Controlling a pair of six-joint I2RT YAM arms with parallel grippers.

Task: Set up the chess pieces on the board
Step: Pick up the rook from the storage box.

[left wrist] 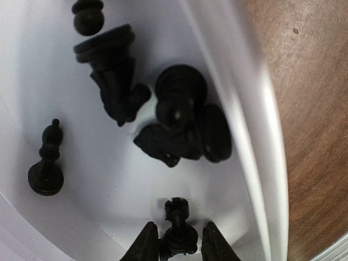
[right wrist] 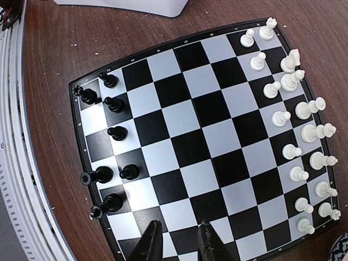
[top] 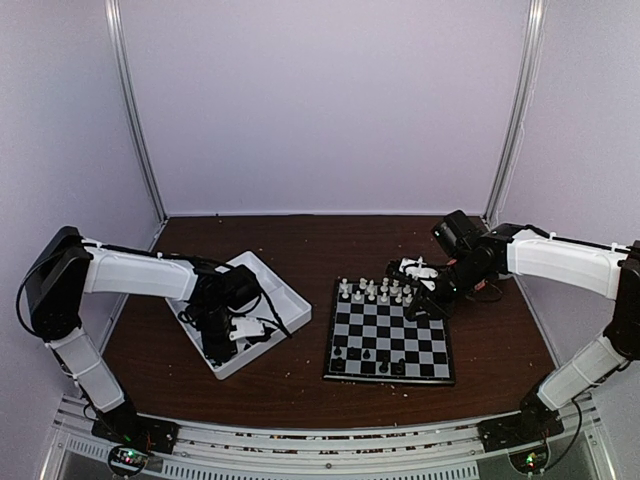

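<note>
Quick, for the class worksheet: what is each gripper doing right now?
Left gripper: straddles a black rook in the tray; grip cannot be told.
Right gripper: slightly open, empty, over the board.

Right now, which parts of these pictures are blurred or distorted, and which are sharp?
Left wrist view: the tray wall is smeared by blur, the heaped black pieces are soft, the rook is sharper. Right wrist view: sharp, but the board edges bow. Top view: the white pieces are too small to tell apart.
</note>
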